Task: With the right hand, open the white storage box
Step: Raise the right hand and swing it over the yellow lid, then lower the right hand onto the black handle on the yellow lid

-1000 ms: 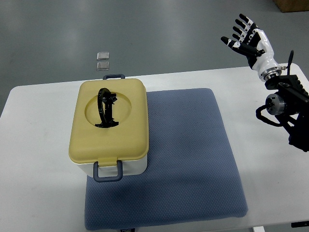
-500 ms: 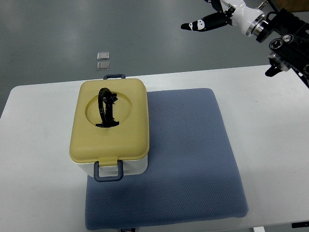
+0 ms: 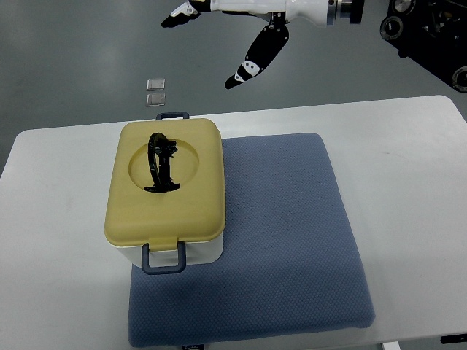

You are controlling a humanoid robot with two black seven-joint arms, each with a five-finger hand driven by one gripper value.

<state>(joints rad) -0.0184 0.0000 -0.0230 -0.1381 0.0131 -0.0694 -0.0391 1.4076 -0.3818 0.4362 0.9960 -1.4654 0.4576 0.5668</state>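
I see the white surface (image 3: 58, 292) carrying a blue-grey mat (image 3: 292, 240). The white storage box (image 3: 165, 191) stands on the mat's left edge, its yellow lid (image 3: 193, 211) closed, a black handle (image 3: 161, 163) folded on top, grey latches (image 3: 163, 259) at both ends. My right hand (image 3: 241, 33) hovers above the far edge, fingers spread, holding nothing. Two small squares (image 3: 155, 91) lie on the floor beyond.
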